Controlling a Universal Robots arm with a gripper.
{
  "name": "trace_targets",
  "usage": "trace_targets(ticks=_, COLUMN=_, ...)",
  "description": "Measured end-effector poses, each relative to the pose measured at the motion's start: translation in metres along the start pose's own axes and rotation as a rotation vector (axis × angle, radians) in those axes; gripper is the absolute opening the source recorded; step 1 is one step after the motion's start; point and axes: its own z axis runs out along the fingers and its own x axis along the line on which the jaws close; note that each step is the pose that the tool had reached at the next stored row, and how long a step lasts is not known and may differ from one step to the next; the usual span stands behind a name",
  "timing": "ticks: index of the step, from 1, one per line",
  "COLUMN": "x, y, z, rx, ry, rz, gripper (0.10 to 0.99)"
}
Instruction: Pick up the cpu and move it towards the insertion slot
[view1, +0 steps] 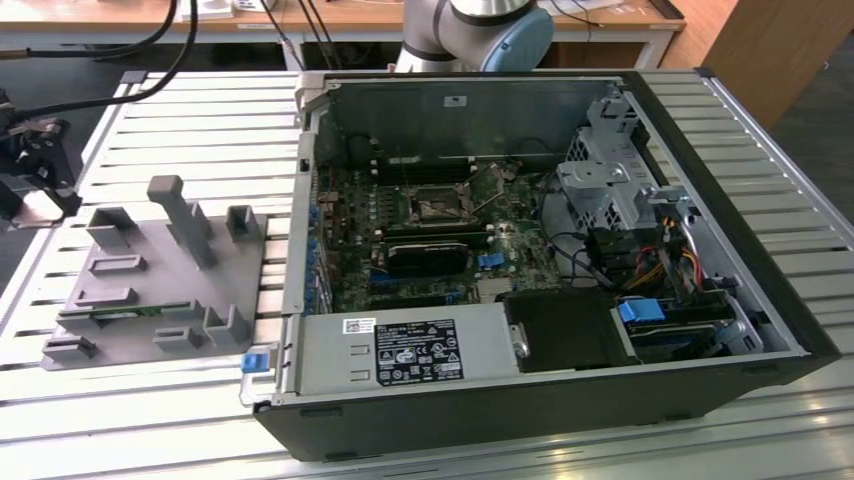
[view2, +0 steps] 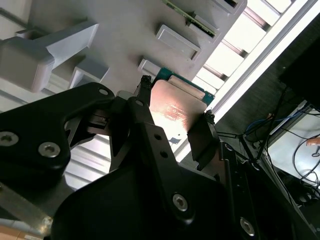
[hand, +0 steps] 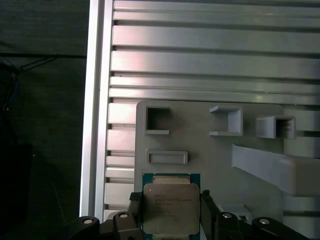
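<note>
Silver-topped, the cpu (hand: 171, 206) was seen clamped between the fingers (hand: 206, 202) over the grey fixture (hand: 200, 160). The pick-up was judged done, and the carry would call for clearing the rim of the case (view1: 561, 405). The grasp was shown in both wrist views. The insertion slot (view1: 434, 208) was shown mid-frame in the exterior view, well apart.
</note>
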Motion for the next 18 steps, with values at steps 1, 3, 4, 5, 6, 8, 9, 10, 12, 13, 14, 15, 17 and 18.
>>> trace_targets(ticks=1, x=0.0000, y=0.0000, z=-0.0005, rx=0.000, ry=0.0000, rz=0.000, gripper=0.541)
trace_targets(ticks=3, x=0.0000, y=0.0001, z=-0.0015, rx=0.000, ry=0.0000, rz=0.000, gripper=0.541)
trace_targets(ticks=4, x=0.0000, y=0.0001, z=-0.0021, rx=0.000, ry=-0.0001, rz=0.000, gripper=0.541)
trace_targets(ticks=5, x=0.0000, y=0.0001, z=-0.0026, rx=0.000, ry=0.0000, rz=0.000, gripper=0.541)
trace_targets(ticks=6, x=0.0000, y=0.0001, z=-0.0031, rx=0.000, ry=0.0000, rz=0.000, gripper=0.541)
trace_targets(ticks=8, x=0.0000, y=0.0002, z=-0.0042, rx=0.000, ry=-0.0001, rz=0.000, gripper=0.541)
trace_targets(ticks=9, x=0.0000, y=0.0002, z=-0.0047, rx=0.000, ry=0.0000, rz=0.000, gripper=0.541)
trace_targets(ticks=10, x=0.0000, y=0.0002, z=-0.0052, rx=0.000, ry=0.0000, rz=0.000, gripper=0.541)
trace_targets(ticks=12, x=0.0000, y=0.0003, z=-0.0062, rx=0.000, ry=0.0000, rz=0.000, gripper=0.541)
trace_targets(ticks=13, x=0.0000, y=0.0003, z=-0.0068, rx=0.000, ry=0.0001, rz=0.000, gripper=0.541)
trace_targets(ticks=14, x=0.0000, y=0.0003, z=-0.0073, rx=0.000, ry=0.0000, rz=0.000, gripper=0.541)
trace_targets(ticks=15, x=0.0000, y=0.0003, z=-0.0078, rx=0.000, ry=0.0000, rz=0.000, gripper=0.541)
trace_targets(ticks=17, x=0.0000, y=0.0004, z=-0.0088, rx=0.000, ry=0.0000, rz=0.000, gripper=0.541)
trace_targets(ticks=18, x=0.0000, y=0.0004, z=-0.0093, rx=0.000, ry=0.0000, rz=0.000, gripper=0.541)
